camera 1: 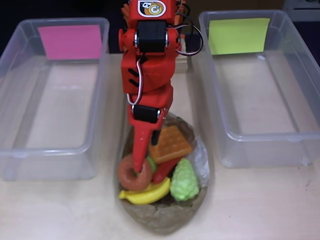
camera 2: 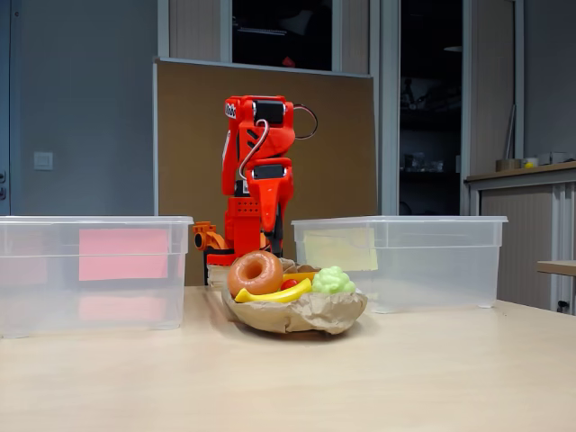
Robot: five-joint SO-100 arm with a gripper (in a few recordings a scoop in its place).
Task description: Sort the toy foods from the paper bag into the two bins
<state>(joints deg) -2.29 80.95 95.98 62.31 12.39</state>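
At the bottom centre of the overhead view, the crumpled brown paper bag point(camera 1: 165, 217) lies on the pale surface point(camera 1: 260, 205), holding the yellow banana point(camera 1: 150, 194), light-green grapes point(camera 1: 184, 182), brown donut point(camera 1: 134, 174) and orange waffle point(camera 1: 170, 144). The red arm's fingers point(camera 1: 141, 165) reach into the donut's ring; they are apart. Both clear bins, pink-labelled point(camera 1: 50, 100) and yellow-green-labelled point(camera 1: 260, 90), look empty. Sorting seems just begun: next needs a firm grip, then a lift.

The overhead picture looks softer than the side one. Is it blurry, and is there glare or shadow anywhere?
Overhead view: slightly soft, toy foods blurred at the edges, bin walls catching pale sheen, only faint shadows. Fixed view: sharper; the paper bag casts a soft shadow on the table; room behind is dim.
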